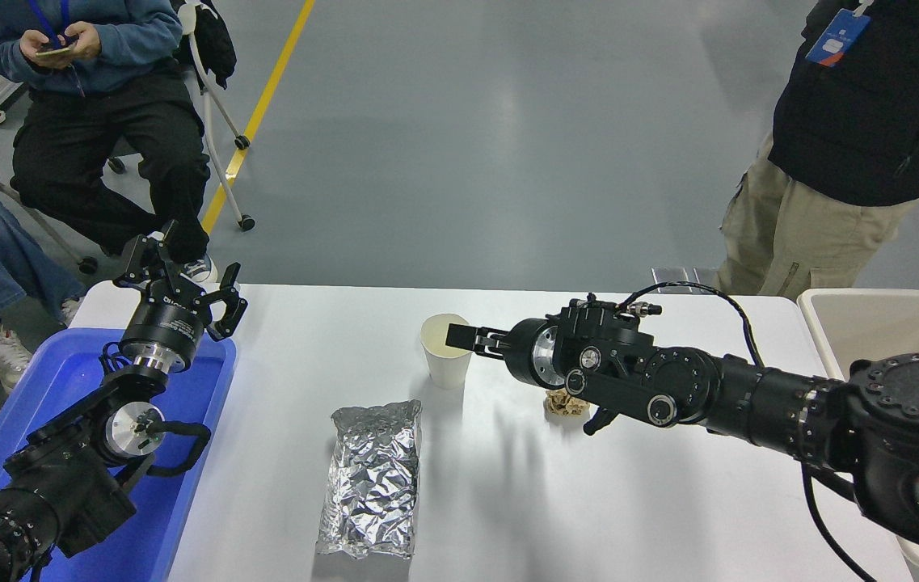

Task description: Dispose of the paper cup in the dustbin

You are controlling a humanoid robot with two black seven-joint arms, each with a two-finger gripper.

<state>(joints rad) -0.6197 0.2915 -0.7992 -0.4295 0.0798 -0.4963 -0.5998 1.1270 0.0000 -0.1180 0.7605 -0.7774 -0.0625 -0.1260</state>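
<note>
While upright, paper cup (446, 351) | right claw (459, 335) over rim

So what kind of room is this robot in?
Probably a robot test lab or workshop: a shiny grey floor with a yellow line, a white table, and people watching nearby.

White table (653, 501) w/ four things resting directly on it. Paper cup (444, 353) stands upright, mouth up, approx. mid-width and nearer the far edge than the near one. Silver foil bag (370, 478) lies flat toward the near edge, a bit left of centre — lengthwise, running far-to-near. Small crumpled brown paper ball (566, 402) sits right of the cup, partly hidden under the arm. Blue tray (184, 453) lies at the left edge — it overhangs the table's left side.
</note>
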